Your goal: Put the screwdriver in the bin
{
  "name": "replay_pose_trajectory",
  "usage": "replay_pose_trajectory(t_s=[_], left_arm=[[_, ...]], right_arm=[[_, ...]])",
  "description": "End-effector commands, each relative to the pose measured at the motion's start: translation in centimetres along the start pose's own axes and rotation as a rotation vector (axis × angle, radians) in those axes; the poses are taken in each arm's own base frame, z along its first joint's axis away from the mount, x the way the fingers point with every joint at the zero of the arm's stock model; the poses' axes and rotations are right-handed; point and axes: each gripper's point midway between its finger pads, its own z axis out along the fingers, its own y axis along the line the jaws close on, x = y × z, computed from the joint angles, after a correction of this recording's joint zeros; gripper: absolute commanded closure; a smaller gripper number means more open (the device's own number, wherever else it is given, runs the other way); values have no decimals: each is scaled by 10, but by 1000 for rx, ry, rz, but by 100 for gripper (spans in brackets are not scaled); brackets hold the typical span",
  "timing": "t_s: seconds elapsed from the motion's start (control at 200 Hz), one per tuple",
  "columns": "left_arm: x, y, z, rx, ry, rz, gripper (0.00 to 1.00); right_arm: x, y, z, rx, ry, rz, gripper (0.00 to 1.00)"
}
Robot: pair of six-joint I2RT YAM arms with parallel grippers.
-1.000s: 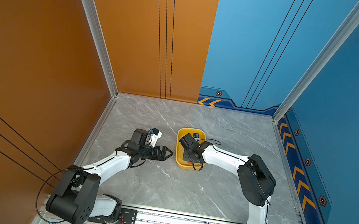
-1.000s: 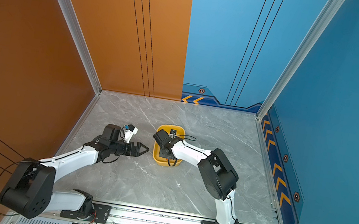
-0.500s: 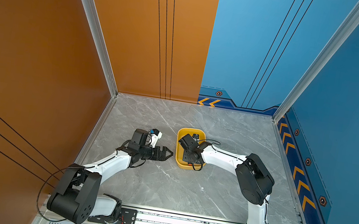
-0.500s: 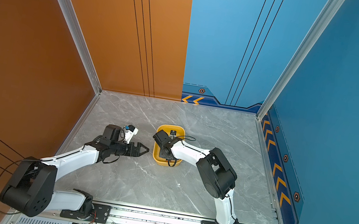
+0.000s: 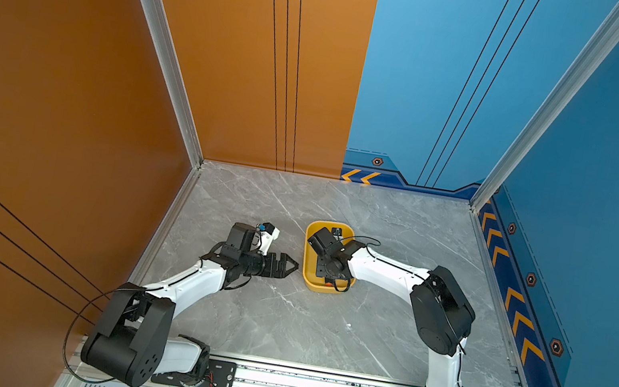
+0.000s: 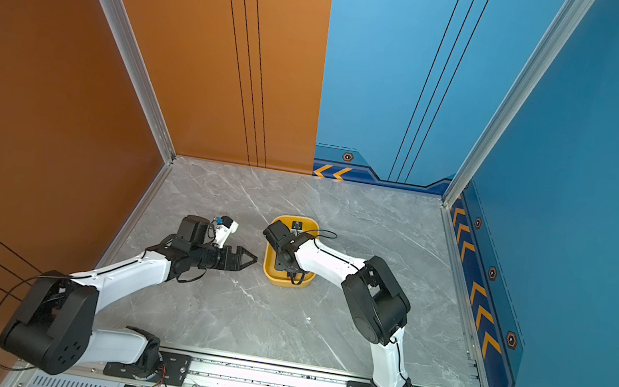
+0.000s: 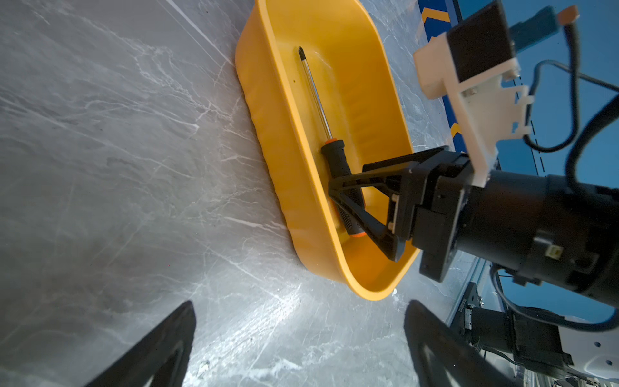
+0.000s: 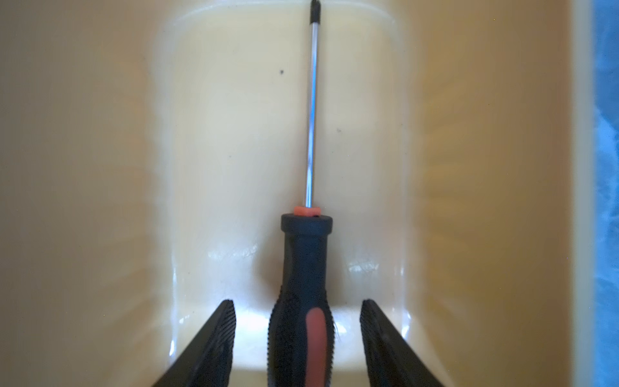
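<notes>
At the bottom of the right wrist view the right gripper stands released, one jaw on each side of the handle of the screwdriver, touching neither. It lies on the floor of the bin, shaft running straight away to the top edge. The left gripper, also spread, hangs outside, over the worktop.

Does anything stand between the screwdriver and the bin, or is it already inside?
Nothing visible stands between them. The screwdriver lies inside the bin, on its floor; the right gripper straddles its handle with jaws apart, not touching it.
</notes>
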Motion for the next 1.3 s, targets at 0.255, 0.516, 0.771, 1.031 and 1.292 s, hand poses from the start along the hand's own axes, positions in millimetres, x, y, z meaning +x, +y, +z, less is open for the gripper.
replay_pose_trajectory(t_s=[0.255,0.516,0.771,1.031,1.292], left_arm=[[-15,6,-6,-69,-20,24,2],[-36,25,-21,-255,-67,86,2],[-61,44,-50,-485,-126,198,2],[-91,55,-87,-665,-339,374,2],[-95,55,-93,-640,-500,527,2]], right_arm=[[-33,-53,-94,103,-182,-318,39],[-29,-125,-101,96,-332,-364,38],[-10,-203,-83,-25,-368,-100,38],[-13,-243,-73,-23,-469,11,38],[-15,-270,-59,21,-579,56,37]])
